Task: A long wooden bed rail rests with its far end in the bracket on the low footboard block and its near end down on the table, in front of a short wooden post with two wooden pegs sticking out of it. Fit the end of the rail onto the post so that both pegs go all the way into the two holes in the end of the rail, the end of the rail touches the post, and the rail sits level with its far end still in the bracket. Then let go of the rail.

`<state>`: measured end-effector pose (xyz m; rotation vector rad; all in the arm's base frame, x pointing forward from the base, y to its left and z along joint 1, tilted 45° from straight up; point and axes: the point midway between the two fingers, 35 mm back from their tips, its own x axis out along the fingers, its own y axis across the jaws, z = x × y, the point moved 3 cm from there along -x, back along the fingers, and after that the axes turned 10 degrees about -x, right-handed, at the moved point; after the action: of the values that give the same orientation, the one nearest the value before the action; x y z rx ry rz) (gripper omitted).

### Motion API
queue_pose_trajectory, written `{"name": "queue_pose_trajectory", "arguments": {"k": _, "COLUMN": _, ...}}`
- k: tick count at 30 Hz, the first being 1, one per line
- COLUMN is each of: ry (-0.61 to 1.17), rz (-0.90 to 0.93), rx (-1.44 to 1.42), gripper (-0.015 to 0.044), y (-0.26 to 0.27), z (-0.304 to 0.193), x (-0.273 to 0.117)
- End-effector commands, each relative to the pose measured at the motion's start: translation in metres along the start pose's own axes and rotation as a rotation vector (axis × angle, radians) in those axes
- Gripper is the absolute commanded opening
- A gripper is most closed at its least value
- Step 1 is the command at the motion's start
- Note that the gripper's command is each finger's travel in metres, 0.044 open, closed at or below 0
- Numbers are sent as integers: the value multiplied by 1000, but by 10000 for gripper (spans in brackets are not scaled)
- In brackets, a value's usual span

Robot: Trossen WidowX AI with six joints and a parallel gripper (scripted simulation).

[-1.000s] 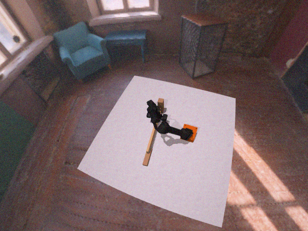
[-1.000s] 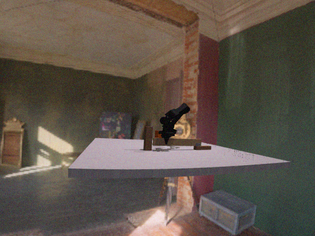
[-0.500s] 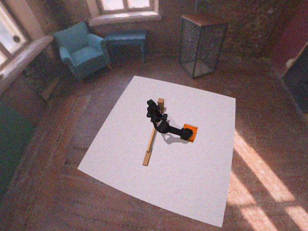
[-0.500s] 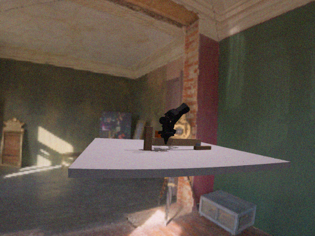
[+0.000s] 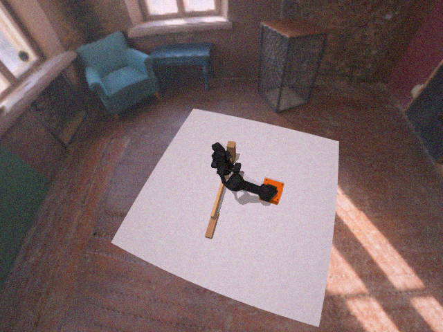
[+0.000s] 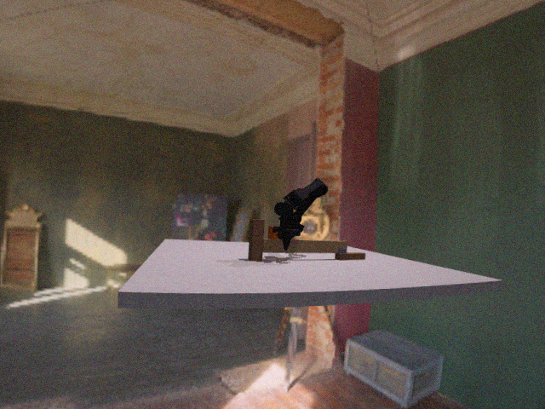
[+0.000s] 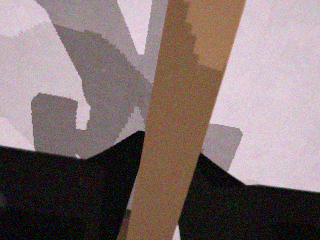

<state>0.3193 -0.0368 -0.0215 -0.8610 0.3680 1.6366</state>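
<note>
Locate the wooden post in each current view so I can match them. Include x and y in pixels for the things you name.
Top: upper middle of the white table, the post [image 5: 231,144] [image 6: 255,239] partly hidden by the arm.
Exterior: centre, upright, left of the gripper [image 6: 286,247].
Wrist: not in it.
Shared landmark: the rail [image 5: 217,202] [image 6: 319,246] [image 7: 180,110], visible in all three.

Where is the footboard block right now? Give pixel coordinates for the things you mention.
In the exterior view, the footboard block [image 5: 211,228] [image 6: 354,256] lies on the table, right of the post [image 5: 231,145] [image 6: 255,239], under the rail's far end.

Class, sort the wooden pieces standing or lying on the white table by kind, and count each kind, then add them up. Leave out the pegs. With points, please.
Rail [image 5: 218,200] [image 6: 307,245] [image 7: 175,125]: 1
Post [image 5: 231,145] [image 6: 255,239]: 1
Footboard block [image 5: 212,228] [image 6: 352,256]: 1
Total: 3
</note>
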Motion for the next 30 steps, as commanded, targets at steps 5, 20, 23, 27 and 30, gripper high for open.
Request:
{"name": "queue_pose_trajectory", "arguments": {"k": 5, "ry": 8, "rz": -8, "rx": -3, "gripper": 0, "y": -1, "z": -5, "x": -4}}
{"name": "queue_pose_trajectory", "arguments": {"k": 20, "ry": 8, "rz": -8, "rx": -3, "gripper": 0, "y": 0, "z": -9, "x": -4}}
{"name": "queue_pose_trajectory", "arguments": {"k": 23, "ry": 8, "rz": -8, "rx": -3, "gripper": 0, "y": 0, "z": -10, "x": -4}}
{"name": "queue_pose_trajectory", "arguments": {"k": 27, "ry": 8, "rz": -8, "rx": -3, "gripper": 0, "y": 0, "z": -11, "x": -4}}
{"name": "queue_pose_trajectory", "arguments": {"k": 30, "ry": 8, "rz": -8, "rx": -3, "gripper": 0, "y": 1, "z": -12, "x": -4}}
